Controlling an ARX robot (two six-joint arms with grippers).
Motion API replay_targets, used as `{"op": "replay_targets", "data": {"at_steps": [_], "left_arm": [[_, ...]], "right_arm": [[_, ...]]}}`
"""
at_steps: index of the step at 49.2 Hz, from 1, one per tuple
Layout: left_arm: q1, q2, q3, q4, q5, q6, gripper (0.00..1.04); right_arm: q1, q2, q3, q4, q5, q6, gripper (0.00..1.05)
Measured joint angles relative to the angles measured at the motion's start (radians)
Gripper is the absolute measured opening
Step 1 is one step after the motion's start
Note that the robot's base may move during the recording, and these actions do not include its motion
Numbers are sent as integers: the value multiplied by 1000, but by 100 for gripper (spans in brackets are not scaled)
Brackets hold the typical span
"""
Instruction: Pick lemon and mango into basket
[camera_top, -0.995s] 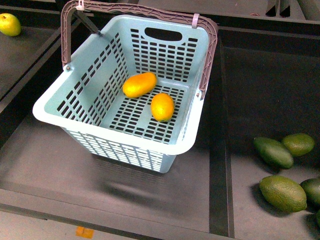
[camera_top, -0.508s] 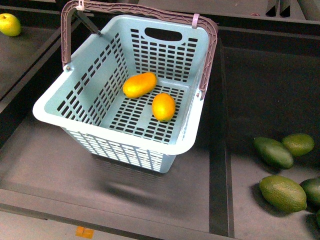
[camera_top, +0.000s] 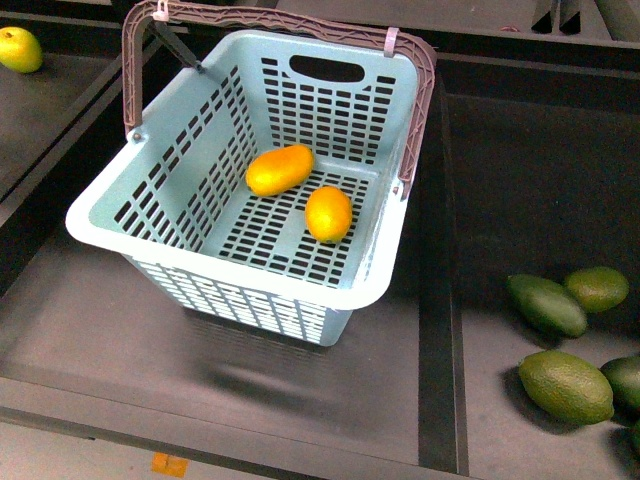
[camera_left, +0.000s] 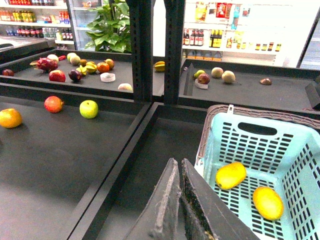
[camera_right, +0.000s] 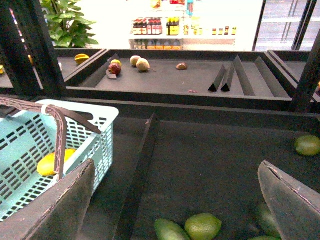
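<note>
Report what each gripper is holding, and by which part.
Nothing is held. The left gripper is shut on nothing; the right gripper is open. The lemon and mango lie in the basket.

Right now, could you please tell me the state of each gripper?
Left gripper: jaws shut, nothing held.
Right gripper: jaws open, empty.

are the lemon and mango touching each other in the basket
No, the lemon and mango lie apart on the basket floor.
</note>
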Motion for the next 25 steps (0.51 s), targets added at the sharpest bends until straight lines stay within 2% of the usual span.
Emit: {"op": "replay_targets", "data": {"at_steps": [4, 25], "left_arm": [[0, -121, 0, -141, 0, 0, 3], [0, -148, 0, -151, 0, 0, 3]], "right_arm": [[0, 0, 0, 0, 0, 0, 96], [0, 0, 0, 0, 0, 0, 96]]}}
